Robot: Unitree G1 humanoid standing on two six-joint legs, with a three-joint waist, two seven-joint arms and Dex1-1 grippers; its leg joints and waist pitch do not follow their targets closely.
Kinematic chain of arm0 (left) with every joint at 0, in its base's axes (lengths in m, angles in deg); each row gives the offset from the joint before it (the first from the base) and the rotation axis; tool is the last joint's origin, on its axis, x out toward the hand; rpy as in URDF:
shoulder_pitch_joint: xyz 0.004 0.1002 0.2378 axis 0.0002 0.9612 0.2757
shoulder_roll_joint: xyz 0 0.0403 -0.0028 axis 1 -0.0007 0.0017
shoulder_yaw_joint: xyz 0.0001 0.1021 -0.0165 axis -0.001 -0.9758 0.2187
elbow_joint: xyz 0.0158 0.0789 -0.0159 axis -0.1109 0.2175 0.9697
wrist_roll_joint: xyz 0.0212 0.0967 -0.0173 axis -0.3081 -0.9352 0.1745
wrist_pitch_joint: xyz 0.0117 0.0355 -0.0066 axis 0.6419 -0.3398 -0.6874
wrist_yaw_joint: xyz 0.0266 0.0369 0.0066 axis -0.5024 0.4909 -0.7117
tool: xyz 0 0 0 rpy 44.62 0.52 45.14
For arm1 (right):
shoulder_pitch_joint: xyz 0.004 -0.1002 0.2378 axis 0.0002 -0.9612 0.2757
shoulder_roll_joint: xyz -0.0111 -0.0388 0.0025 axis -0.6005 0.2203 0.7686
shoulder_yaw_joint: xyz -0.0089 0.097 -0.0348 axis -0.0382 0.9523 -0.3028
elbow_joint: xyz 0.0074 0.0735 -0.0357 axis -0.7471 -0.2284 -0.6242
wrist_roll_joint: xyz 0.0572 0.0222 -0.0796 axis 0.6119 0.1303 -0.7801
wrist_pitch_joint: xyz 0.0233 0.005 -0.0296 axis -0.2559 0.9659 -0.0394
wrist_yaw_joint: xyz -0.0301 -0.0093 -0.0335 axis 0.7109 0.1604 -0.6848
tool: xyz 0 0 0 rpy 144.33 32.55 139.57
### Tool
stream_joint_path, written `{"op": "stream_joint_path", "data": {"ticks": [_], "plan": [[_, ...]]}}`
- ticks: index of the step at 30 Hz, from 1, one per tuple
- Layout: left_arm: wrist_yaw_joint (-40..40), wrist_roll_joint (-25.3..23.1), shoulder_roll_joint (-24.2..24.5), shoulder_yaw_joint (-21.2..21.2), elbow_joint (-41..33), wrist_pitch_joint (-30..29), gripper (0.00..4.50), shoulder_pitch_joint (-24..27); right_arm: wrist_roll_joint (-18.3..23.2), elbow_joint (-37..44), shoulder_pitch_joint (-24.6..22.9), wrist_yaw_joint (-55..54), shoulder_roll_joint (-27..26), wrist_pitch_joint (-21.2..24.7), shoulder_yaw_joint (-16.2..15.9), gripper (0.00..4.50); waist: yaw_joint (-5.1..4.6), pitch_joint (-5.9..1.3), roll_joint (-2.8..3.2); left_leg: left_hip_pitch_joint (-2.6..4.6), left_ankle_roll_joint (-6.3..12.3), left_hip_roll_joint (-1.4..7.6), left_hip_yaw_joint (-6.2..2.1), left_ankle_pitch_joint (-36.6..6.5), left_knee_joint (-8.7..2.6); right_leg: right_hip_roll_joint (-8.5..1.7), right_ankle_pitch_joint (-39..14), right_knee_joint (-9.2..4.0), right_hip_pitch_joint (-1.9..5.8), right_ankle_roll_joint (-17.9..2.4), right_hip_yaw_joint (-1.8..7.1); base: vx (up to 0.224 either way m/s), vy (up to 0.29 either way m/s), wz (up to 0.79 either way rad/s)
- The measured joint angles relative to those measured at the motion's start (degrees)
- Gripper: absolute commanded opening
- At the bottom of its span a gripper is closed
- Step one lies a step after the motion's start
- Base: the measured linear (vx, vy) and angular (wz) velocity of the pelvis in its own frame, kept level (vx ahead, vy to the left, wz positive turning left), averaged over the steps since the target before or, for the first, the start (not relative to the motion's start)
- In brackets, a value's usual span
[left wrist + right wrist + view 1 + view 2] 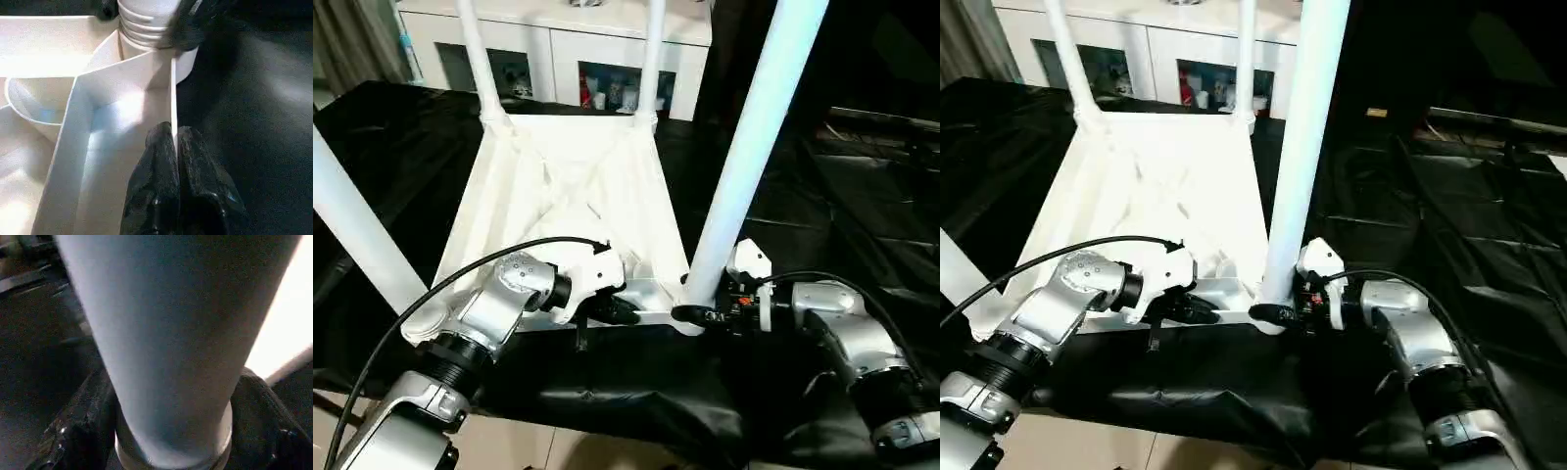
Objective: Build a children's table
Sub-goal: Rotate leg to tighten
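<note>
**Children's table upside down, both grippers at its near edge**

The children's table [563,196] lies upside down on the black-draped work table [862,225], in the centre of the head view. Its ribbed underside faces up. Four white legs stand in the corner sockets: two thin ones at the top of the frame, one at the far left [357,230], and one leg [749,147] rising from the lower centre to the upper right.

The left gripper [612,308] is at the lower centre, on the near rim of the top. In the left wrist view its fingers [156,186] are pressed together on the thin white rim wall [173,98].

The right gripper [700,313] is just right of it, at the base of the near right leg. In the right wrist view one black finger [83,431] stands on each side of the leg, spread around it; I cannot tell whether they squeeze it.

A white cabinet [558,39] is at the top of the frame.
</note>
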Motion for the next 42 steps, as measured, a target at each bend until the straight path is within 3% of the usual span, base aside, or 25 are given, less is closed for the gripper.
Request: {"op": "stream_joint_path", "data": {"ticks": [6, 14, 15, 16, 18, 20, 23, 26, 28, 33, 42], "plan": [[-13.51, -1.72, -7.88, 1.69, 8.65, -4.38, 0.0, -5.2, -0.33, -4.7, 1.64, -23.22, -7.84, -0.21, 6.17, 2.67, -0.38, -0.02, 0.07, 0.11, -0.02, -0.02, -0.08, 0.0, -0.01, 0.0, -0.15, 0.03, -0.07, 0.27, -0.03, -0.017, -0.002, -0.01], [-23.52, -3.59, -13.84, 1.99, 17.23, -3.11, 0.0, -9.68, -3.15, -8.87, 5.26, -43.62, -14.58, -0.68, 9.82, 2.67, -0.45, -0.11, 0.17, -0.01, -0.02, -0.06, -0.16, 0.0, 0.01, 0.0, -0.15, -0.26, 0.05, 0.27, -0.06, 0.0, 0.0, 0.0], [-23.64, -3.87, -13.99, 1.92, 17.59, -2.66, 0.0, -9.81, -3.3, -9.0, 5.27, -44.2, -14.83, -1.0, 9.8, 3.02, -0.44, -0.12, 0.19, 0.0, -0.01, -0.06, -0.17, 0.0, 0.02, 0.0, -0.14, -0.28, 0.1, 0.27, -0.05, 0.0, 0.0, 0.0], [-23.67, -3.98, -14.07, 1.92, 17.79, -2.48, 0.0, -9.89, -3.45, -9.02, 5.27, -44.27, -14.91, -1.1, 9.78, 3.02, -0.43, -0.13, 0.2, 0.0, -0.02, -0.07, -0.16, 0.0, 0.02, 0.0, -0.14, -0.28, 0.12, 0.26, -0.05, 0.0, 0.0, 0.0], [-23.63, -4.06, -14.04, 1.55, 18.0, -1.74, 0.0, -10.01, -3.48, -9.01, 4.92, -42.77, -14.87, -2.06, 9.71, 3.02, -0.35, -0.12, 0.21, -0.03, -0.01, -0.08, -0.17, 0.0, 0.02, -0.01, -0.12, -0.3, 0.11, 0.24, -0.05, 0.0, 0.0, 0.0], [-23.43, -4.05, -13.92, 1.3, 18.0, -1.36, 0.0, -10.01, -3.14, -8.97, 4.49, -41.09, -14.45, -2.78, 9.72, 3.43, -0.26, -0.12, 0.26, -0.03, -0.01, -0.07, -0.16, 0.0, -0.04, -0.01, -0.11, -0.29, 0.11, 0.24, -0.06, 0.0, 0.0, 0.0], [-23.03, -4.06, -12.49, 1.34, 17.97, -0.36, 0.0, -10.01, -2.99, -7.36, 3.87, -37.31, -13.49, -3.45, 9.0, 3.58, -0.46, -0.1, 0.28, -0.03, -0.01, -0.04, -0.18, 0.0, -0.18, 0.05, -0.04, -0.28, 0.0, 0.25, -0.1, 0.0, 0.0, 0.0], [-20.95, -4.09, -11.08, 1.35, 17.83, 1.18, 0.0, -9.81, -2.11, -3.96, 3.87, -30.54, -11.21, -3.15, 7.8, 3.85, -0.87, -0.06, 0.28, -0.19, -0.01, -0.02, -0.24, 0.0, -0.22, 0.07, 0.06, -0.29, -0.04, 0.34, -0.2, 0.0, 0.0, 0.0], [-17.25, -4.03, -9.27, 1.11, 16.32, 2.71, 0.0, -8.85, -1.82, -1.49, 3.66, -23.03, -6.4, -1.46, 5.77, 4.02, -0.75, -0.03, 0.33, -0.17, -0.01, -0.02, -0.24, 0.0, -0.26, 0.07, 0.07, -0.29, -0.05, 0.34, -0.2, 0.0, 0.0, 0.0], [-7.9, -2.45, -5.34, 0.17, 11.06, 4.13, 0.0, -5.88, -2.06, 2.62, 0.77, -6.36, 2.2, -1.52, 0.87, 4.02, -0.12, -0.03, 0.33, -0.12, -0.01, 0.0, -0.22, 0.0, -0.26, 0.06, 0.26, -0.27, 0.0, 0.03, -0.17, 0.0, 0.0, 0.0], [3.83, 0.34, -0.86, -1.13, 5.3, 4.95, 0.0, -2.79, -0.79, 5.8, -0.58, 4.88, 5.47, 0.55, -1.86, 4.02, 0.91, -0.03, 0.31, -0.15, 0.0, -0.01, 0.02, 0.01, -0.14, -0.07, 0.16, -0.32, -0.03, 0.12, -0.03, 0.0, 0.0, 0.0]]}}
